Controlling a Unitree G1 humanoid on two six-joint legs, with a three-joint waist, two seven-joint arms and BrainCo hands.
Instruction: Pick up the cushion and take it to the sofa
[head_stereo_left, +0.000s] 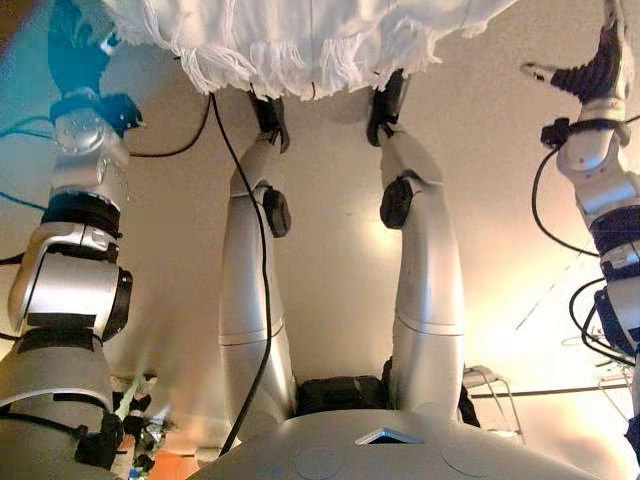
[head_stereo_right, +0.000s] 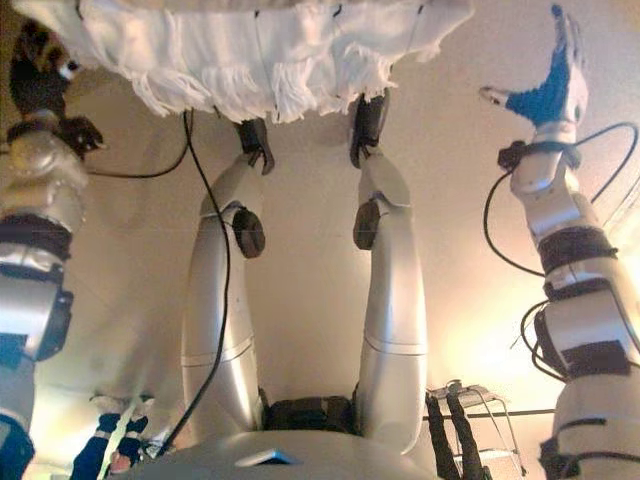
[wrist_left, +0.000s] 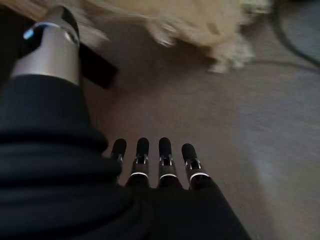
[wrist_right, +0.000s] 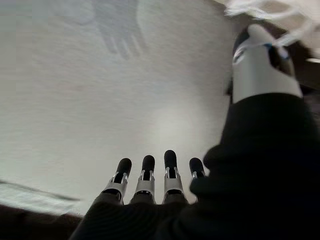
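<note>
Cushion: white, fringed, lay raised above floor.
Left hand: fingers straight, empty, near cushion.
Right hand: fingers spread, empty, well apart.

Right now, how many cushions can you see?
1: the white fringed cushion lies raised above the floor ahead, between the left hand and right hand. Others may be hidden.
</note>
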